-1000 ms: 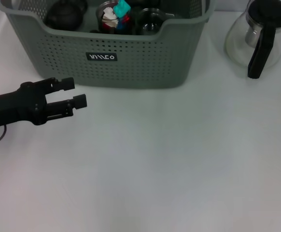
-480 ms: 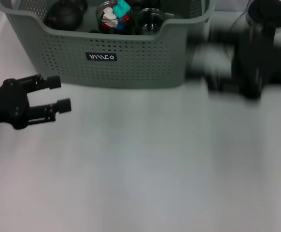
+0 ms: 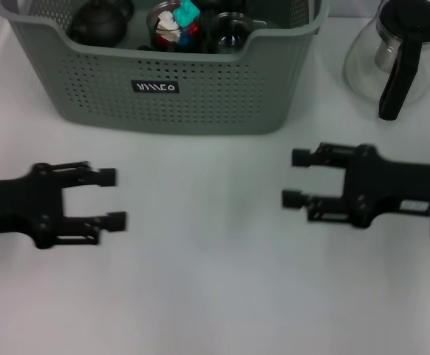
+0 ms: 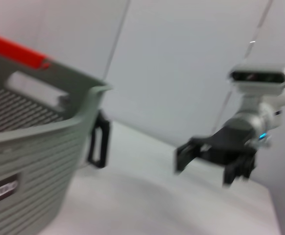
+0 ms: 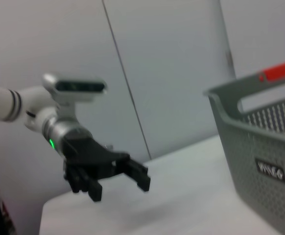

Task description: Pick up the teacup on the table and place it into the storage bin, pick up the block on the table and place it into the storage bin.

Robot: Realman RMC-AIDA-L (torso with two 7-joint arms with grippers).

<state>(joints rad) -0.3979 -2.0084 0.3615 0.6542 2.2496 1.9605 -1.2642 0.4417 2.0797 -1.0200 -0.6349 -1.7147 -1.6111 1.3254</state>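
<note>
The grey-green storage bin [image 3: 200, 96] stands at the back of the table. Inside it are a glass teacup [image 3: 233, 31] and a second glass holding a teal block [image 3: 186, 11] with other coloured pieces. My left gripper [image 3: 114, 198] hovers open over the table in front of the bin's left part, holding nothing. Facing it from the right, my right gripper [image 3: 295, 178] is open and empty too. The left wrist view shows the bin [image 4: 30, 147] and the right gripper [image 4: 206, 169] farther off. In the right wrist view I see the bin [image 5: 260, 147] and the left gripper [image 5: 120, 188].
A glass teapot [image 3: 396, 55] with a black handle stands at the back right beside the bin. A dark round pot [image 3: 97, 22] sits in the bin's left part. White tabletop lies between and in front of the two grippers.
My left gripper has pulled back from the bin toward the near side of the table. My right arm has swung in from the right and now faces the left gripper.
</note>
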